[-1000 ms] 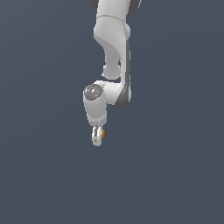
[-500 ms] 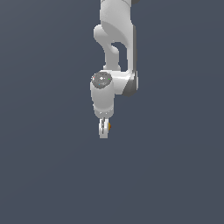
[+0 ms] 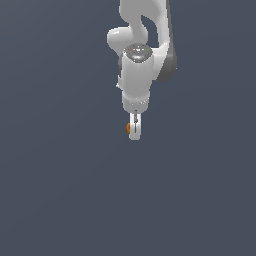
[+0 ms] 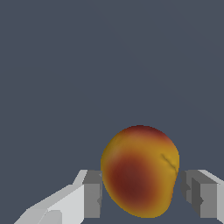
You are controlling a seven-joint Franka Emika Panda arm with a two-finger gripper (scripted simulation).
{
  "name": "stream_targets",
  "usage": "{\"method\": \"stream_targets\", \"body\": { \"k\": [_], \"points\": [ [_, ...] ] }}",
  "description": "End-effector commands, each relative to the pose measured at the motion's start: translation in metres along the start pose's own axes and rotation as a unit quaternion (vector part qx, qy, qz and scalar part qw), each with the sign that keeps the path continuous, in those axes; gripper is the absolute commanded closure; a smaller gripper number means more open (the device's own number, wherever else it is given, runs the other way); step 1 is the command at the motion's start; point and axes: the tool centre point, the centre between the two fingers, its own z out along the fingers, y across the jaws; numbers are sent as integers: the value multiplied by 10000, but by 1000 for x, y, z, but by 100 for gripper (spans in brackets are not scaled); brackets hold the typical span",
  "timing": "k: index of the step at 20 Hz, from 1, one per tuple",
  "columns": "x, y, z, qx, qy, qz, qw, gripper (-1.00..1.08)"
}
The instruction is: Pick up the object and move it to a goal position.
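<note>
Gripping one yellow-orange fruit (image 4: 139, 171), two fingers (image 4: 89, 192) close on its sides; one white arm (image 3: 142, 47).

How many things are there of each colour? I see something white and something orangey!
White: 1, the robot arm with its gripper
Yellow-orange with a dark red patch: 1, the little fruit between the gripper's fingers
Total: 2

Plain, uniform dark slate-grey backdrop (image 3: 60, 190)
</note>
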Motion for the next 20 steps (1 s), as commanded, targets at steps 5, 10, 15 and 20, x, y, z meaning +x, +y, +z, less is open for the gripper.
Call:
{"method": "stream_targets", "body": {
  "k": [5,10,15,20],
  "points": [
    [-41,15,-68,7,16,5,10000,108],
    [-68,24,-113,7,18,5,10000,108],
    [-90,30,-147,5,14,0,10000,108],
    [-103,33,-167,3,9,-4,10000,108]
  ]
}}
